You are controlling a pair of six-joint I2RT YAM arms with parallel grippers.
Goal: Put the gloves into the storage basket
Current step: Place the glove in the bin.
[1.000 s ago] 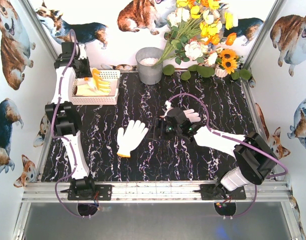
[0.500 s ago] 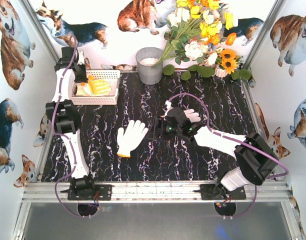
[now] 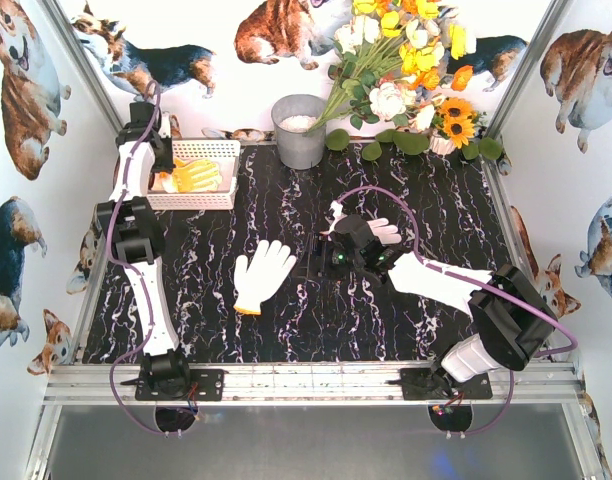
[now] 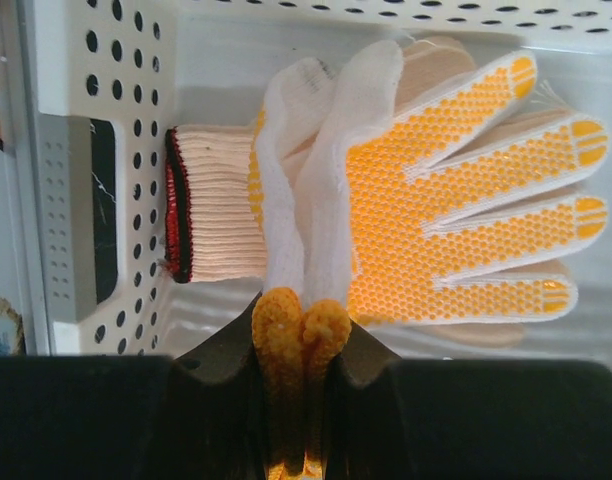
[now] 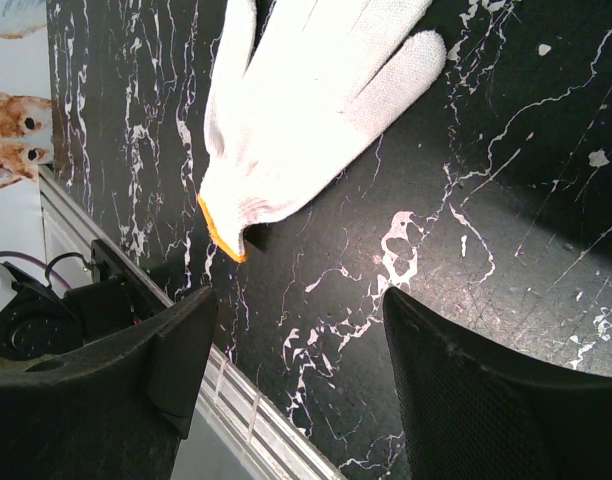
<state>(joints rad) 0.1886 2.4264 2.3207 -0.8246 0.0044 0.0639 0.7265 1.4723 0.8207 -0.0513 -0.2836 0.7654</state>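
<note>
- Black marbled surface (image 3: pixel 286 200); left fingers (image 4: pixel 218 360) pinch yellow-dotted glove (image 4: pixel 456 230) inside storage basket (image 4: pixel 96 60), apparently resting: placing step, release due.
- Right fingers (image 5: pixel 476 400) wide; white glove (image 5: pixel 306 100) awaits pickup.

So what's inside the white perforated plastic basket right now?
A yellow-dotted white knit glove, pinched in the left jaws, with a second glove peeking from beneath. Whatever lies under them in the basket is covered.

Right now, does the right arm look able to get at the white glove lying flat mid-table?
Probably yes: the right gripper is open and close beside the glove, with only bare tabletop between them.
</note>
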